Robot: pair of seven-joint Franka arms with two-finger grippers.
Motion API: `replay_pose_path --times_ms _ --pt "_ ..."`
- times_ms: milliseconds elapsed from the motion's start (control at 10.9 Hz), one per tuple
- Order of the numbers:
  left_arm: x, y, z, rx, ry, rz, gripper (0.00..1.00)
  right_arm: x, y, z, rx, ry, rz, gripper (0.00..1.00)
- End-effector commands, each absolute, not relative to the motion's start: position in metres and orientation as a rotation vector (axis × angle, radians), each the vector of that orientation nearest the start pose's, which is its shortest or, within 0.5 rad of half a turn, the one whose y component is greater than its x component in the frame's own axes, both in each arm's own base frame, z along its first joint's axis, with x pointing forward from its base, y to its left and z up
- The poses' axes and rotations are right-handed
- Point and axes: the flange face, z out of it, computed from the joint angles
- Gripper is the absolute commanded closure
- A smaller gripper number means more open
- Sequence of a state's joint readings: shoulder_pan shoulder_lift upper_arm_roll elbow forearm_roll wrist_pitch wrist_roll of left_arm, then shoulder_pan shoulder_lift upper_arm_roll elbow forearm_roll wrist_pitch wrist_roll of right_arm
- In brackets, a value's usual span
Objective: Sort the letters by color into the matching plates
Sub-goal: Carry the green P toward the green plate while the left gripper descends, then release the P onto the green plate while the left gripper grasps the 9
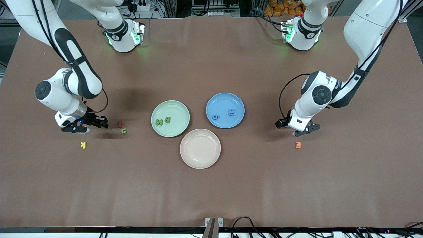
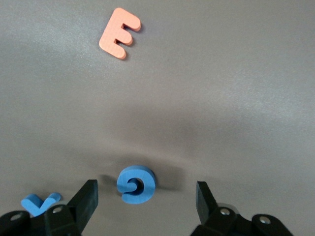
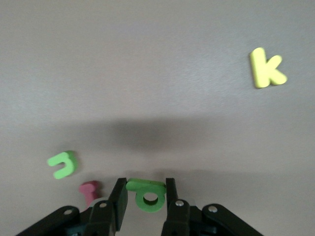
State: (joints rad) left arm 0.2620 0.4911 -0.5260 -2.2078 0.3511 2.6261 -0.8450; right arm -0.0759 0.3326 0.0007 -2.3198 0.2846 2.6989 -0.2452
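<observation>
Letters lie scattered on our brown table (image 1: 211, 185). Going from nine o'clock toward three: our right gripper (image 3: 142, 201) pinches a green letter (image 3: 146, 193), its bar running jaw to jaw; green plate (image 1: 158, 129) holds two, blue plate (image 1: 211, 99) two; our left gripper (image 2: 142, 201), spread wide, straddles a blue letter (image 2: 136, 184).

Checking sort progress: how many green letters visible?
4. Two lie in the green plate: B and N. One green letter lies on the table beside a dark red letter. One is clamped in the right gripper.
</observation>
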Motion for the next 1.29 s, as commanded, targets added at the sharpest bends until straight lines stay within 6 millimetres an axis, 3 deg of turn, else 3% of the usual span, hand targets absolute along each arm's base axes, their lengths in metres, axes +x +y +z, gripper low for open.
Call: replay_pose_path --times_ms 0,184,460,829,1197 --pt "0.52 -0.156 0.19 -3.165 -0.5 0.003 0.18 0.524 -0.01 0.209 -2.986 0.277 -0.066 0.65" --pt "0.519 -0.157 0.188 -3.162 -0.47 -0.001 0.22 0.523 0.025 0.209 -2.974 0.356 -0.044 0.65" --pt "0.519 -0.156 0.186 -3.161 -0.47 0.003 0.25 0.524 0.06 0.216 -2.956 0.425 0.0 0.65" --pt "0.518 -0.156 0.183 -3.155 -0.422 -0.006 0.26 0.524 0.133 0.232 -2.934 0.511 0.095 0.65" --pt "0.517 -0.156 0.18 -3.156 -0.418 0.002 0.31 0.519 0.192 0.244 -2.912 0.609 0.114 0.65"
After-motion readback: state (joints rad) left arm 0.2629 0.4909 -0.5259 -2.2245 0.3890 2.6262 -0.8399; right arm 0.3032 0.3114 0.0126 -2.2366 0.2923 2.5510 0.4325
